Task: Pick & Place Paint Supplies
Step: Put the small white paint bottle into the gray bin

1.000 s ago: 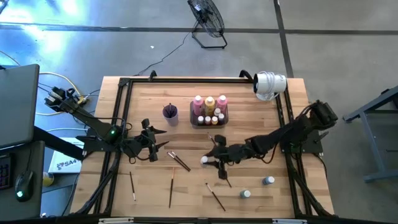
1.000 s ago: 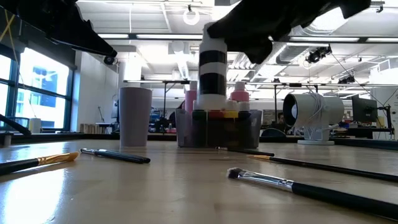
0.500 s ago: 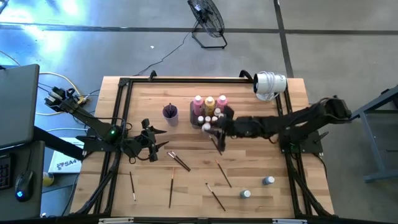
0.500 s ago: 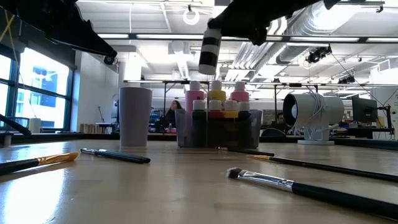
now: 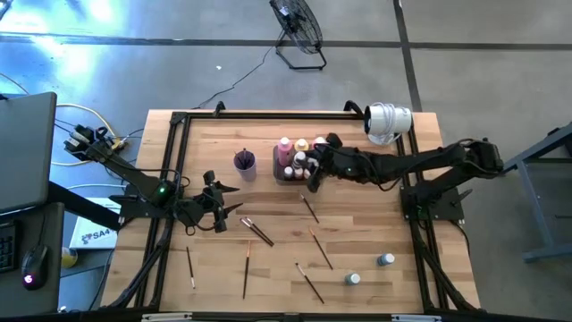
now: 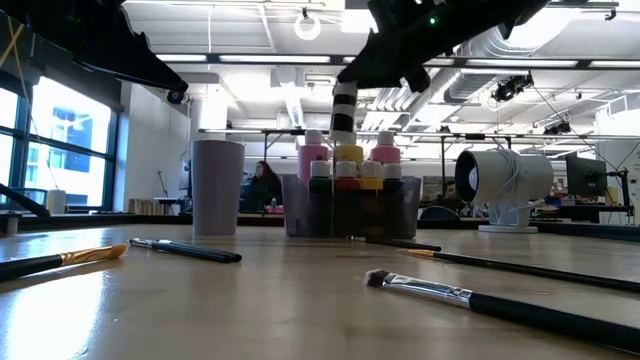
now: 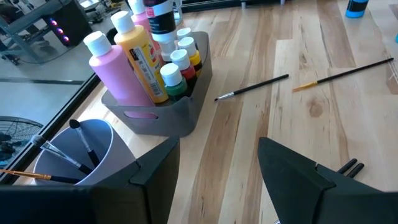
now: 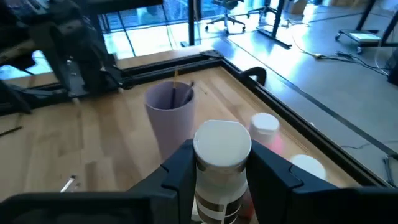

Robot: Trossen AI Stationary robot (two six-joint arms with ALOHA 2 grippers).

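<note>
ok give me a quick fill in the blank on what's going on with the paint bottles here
1. The right hand holds a white-capped bottle above the grey ____.
2. Brushes already stand in the purple ____.
3. The left hand is ____ and holds nothing.
4. Two small bottles are left on the table near the ____ arm's side.

Missing words: tray; cup; open; right

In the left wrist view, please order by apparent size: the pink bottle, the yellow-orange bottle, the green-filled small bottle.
1. Pink bottle and yellow-orange bottle: they look about equal, and the tray hides their bases, so I do not rank them.
2. Green-filled small bottle: clearly the smallest, though it stands no farther from the camera.
</note>
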